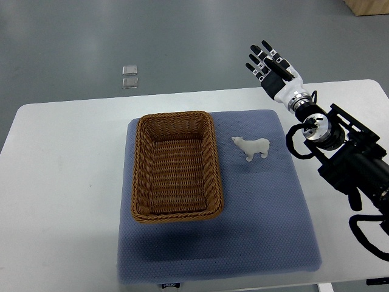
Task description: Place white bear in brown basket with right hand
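A small white bear (251, 147) stands on the blue mat (261, 207), just right of the brown wicker basket (176, 214). The basket is empty. My right hand (268, 64) is raised beyond the table's far edge, up and right of the bear, with its fingers spread and holding nothing. Its arm (340, 146) comes in from the right edge. The left arm does not show.
The white table (61, 182) carries the mat. Two small clear squares (129, 76) lie on the grey floor behind the table. A wooden box corner (368, 6) shows at top right.
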`<state>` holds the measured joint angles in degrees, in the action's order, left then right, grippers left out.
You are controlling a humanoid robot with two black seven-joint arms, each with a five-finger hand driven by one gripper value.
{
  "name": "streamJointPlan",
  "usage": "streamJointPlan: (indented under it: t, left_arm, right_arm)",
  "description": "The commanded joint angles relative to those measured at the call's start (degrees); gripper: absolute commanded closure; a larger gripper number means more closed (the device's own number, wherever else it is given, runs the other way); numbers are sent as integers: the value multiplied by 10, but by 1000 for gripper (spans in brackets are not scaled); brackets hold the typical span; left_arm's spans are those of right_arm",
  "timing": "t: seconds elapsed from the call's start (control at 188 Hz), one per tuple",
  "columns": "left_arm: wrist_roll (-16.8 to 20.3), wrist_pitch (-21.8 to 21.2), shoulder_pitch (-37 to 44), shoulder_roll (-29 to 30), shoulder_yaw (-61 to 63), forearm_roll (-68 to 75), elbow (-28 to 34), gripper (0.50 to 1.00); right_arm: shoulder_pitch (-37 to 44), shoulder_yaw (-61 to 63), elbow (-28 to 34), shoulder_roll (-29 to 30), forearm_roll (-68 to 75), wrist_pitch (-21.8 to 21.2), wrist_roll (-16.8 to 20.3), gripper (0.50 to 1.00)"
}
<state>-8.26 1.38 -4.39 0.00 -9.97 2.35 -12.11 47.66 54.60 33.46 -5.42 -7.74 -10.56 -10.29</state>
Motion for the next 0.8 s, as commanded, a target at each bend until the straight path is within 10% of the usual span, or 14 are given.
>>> streamJointPlan:
  t: [0.0,0.34,0.43,0.796]
  left_arm:
    - [0,0,0,0,0,0,-2,500]
    - [0,1,-1,0,-1,2,-16,500]
    - [0,2,-1,0,0,2,-17,500]
    - [0,1,-2,0,0,1,-25,500]
  right_arm:
    - [25,-41,0,-35,-56,-7,6,572]
    - [191,-337,57,-167,-385,-145,165,572]
    - [254,-397,129,-213,-409,-244,221,572]
    - [344,-522,248,-208,-404,-244,287,572]
